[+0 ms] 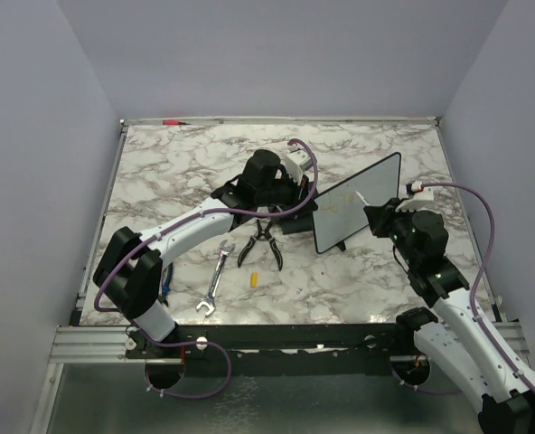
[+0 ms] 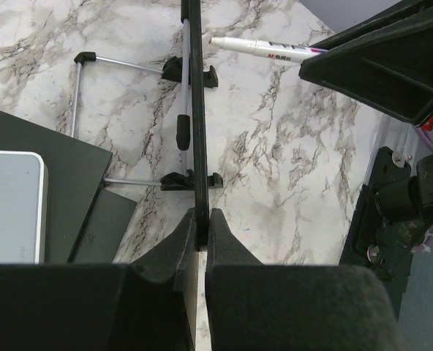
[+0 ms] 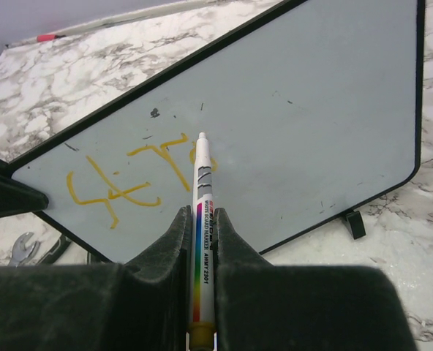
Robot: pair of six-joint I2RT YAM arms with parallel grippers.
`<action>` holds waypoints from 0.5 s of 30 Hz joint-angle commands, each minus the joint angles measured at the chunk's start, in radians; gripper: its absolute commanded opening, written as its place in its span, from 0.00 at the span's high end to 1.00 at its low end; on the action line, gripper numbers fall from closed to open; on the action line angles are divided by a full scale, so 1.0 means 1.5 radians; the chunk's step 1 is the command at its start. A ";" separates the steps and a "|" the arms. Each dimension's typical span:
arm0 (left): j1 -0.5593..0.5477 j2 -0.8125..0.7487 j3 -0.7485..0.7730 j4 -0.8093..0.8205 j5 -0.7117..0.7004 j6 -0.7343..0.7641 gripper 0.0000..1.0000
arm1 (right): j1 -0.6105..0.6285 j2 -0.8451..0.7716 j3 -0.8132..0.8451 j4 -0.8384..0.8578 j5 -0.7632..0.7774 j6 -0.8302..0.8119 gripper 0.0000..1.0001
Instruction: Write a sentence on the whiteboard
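The left fingers [image 2: 202,216] are pinching shut on the thin black frame of the small, glossy white-grey whiteboard [image 3: 311,102]. The board is standing propped on its black stand feet straight ahead of them on the marbled white-and-grey surface [image 1: 177,172]. The right fingers [image 3: 200,213] are clamping narrow around a slim white board marker with a rainbow stripe [image 3: 204,186]. Its tip is reaching out just beyond them and touching, or all but touching, the board's face; I cannot tell which. Just left of that tip the sentence [image 3: 129,186] is showing as a few loose yellow strokes, so I am judging the writing as barely begun. Here is what is worrying me. The marker pressing too hard could be pushing the board back on its stand or twisting it out of the left fingers' slim pinch. A marker sliding in the right fingers could be leaving a stroke skipped or smeared. The pale yellow is also reading faintly. Off to the left of the left fingers, behind the board, a black block topped with a light grey pad [image 2: 12,205] is lying near the stand, where a shoved board could be snagging.
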 commanded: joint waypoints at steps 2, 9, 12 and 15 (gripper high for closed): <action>-0.009 -0.009 0.013 -0.020 0.030 0.010 1.00 | 0.000 -0.010 0.016 -0.021 0.061 0.012 0.99; -0.009 -0.009 0.013 -0.020 0.029 0.010 1.00 | 0.000 0.011 0.010 0.017 0.031 0.007 0.99; -0.009 -0.008 0.013 -0.020 0.029 0.010 1.00 | 0.000 0.018 0.014 0.025 0.026 0.002 0.99; -0.009 -0.007 0.013 -0.020 0.030 0.010 1.00 | 0.000 0.021 0.014 0.032 0.020 -0.001 0.99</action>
